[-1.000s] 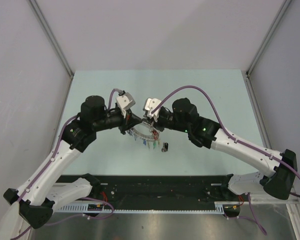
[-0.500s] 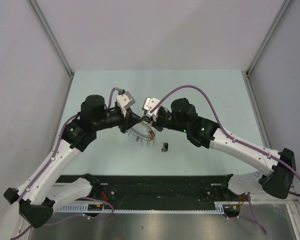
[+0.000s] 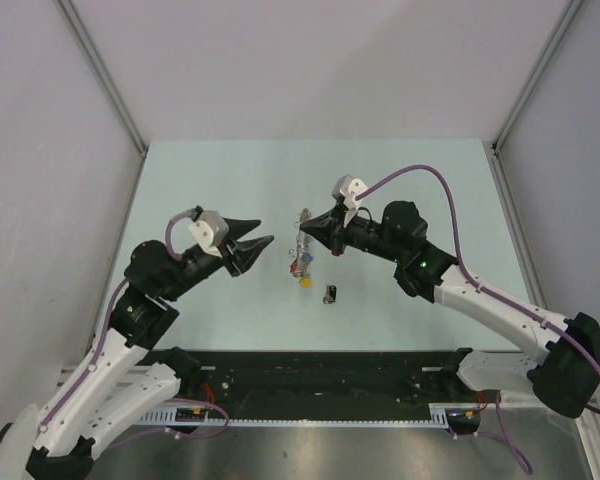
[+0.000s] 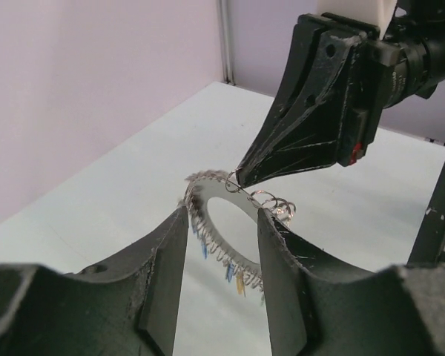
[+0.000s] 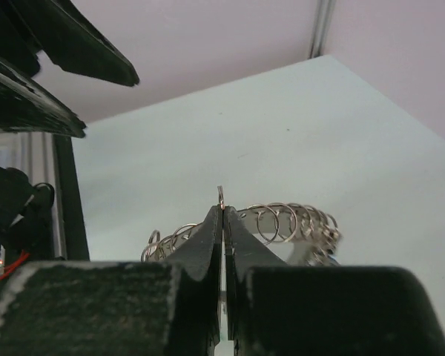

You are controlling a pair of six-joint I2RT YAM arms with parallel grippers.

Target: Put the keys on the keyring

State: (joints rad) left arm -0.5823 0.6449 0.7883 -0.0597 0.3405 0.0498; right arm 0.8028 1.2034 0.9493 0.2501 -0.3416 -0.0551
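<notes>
- The right fingers are pressed fully together on the thin wire at the top of the keyring. They hold it over the middle of the desk, with the coloured keys hanging under the grip.
- The low edge of the ring hangs well clear of the desk.
- The left fingers stand about half open and hold nothing. They point at the ring from its left side, apart from it.
- One loose key with a dark head lies flat on the desk, near the ring and a little toward the arm bases. It is not yet on the ring.
- To my judgement, the step in hand is to take hold of the ring with the free left fingers too while the right ones keep it.
- To do it well, the right grip should not turn or loosen, so that the ring hangs quiet and its wire end is easy to find.
- The left fingers should come in level, one on each side of the ring's wire, and close on it.
- A thin wire slides easily, so a slow closing is better.
- The loose key's hole is too small to see from here.
</notes>
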